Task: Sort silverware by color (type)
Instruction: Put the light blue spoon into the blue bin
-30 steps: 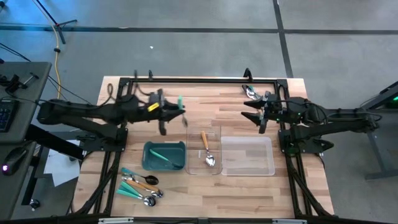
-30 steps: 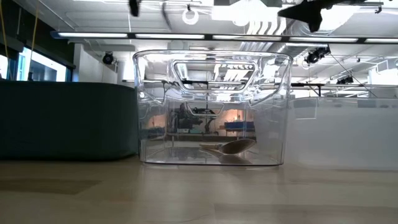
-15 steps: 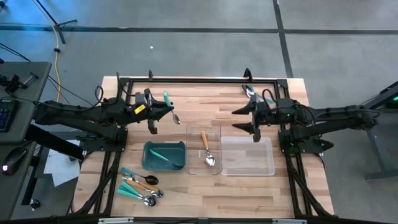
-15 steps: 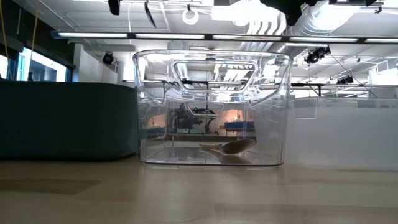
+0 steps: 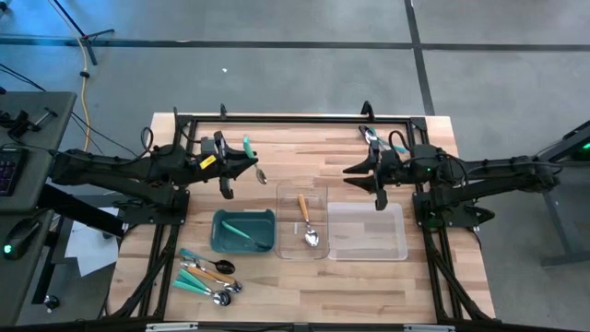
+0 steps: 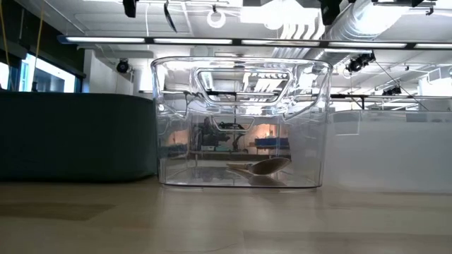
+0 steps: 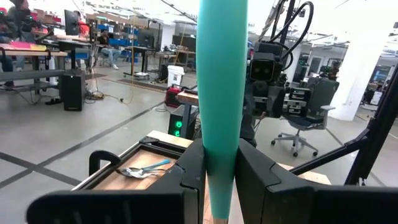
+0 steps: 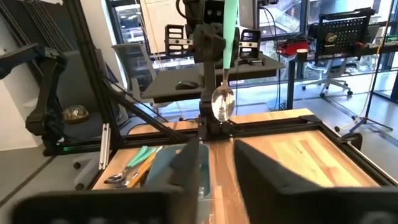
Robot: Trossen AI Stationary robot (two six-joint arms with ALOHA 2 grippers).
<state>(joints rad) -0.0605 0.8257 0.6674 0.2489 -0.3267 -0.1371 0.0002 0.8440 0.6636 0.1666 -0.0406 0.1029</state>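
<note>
My left gripper (image 5: 247, 162) hovers over the table's far left, shut on a teal-handled spoon (image 8: 224, 93) with a silver bowl. My right gripper (image 5: 359, 176) hovers opposite it at the far right, pointing toward it. There is a narrow gap between its fingers (image 8: 214, 171) and nothing in it. An orange-handled spoon (image 5: 306, 219) lies in the middle clear tray (image 5: 323, 198). A teal utensil (image 5: 241, 231) lies in the teal bin (image 5: 221, 242). More silverware lies heaped at the near left (image 5: 208, 276), and a few pieces lie at the far right (image 5: 376, 138). My left gripper pinches the spoon's teal handle (image 7: 221, 146) between its two fingers, partway along its length. The fingers come in level from the table's left and lie across the handle. The spoon stands roughly upright and clear of the table, handle end up and silver bowl (image 8: 222, 103) hanging below the fingers.
A second clear tray (image 5: 367, 231) sits to the right of the one with the spoon. A dark frame (image 5: 295, 119) runs along the table's far edge and sides. Bare wood lies between the two grippers and along the near right.
My left gripper has drawn back toward the table's left edge with the spoon still held, then kept still. My right gripper has gone toward the table's middle and turned, and the gap between its fingers has narrowed from wide open.
</note>
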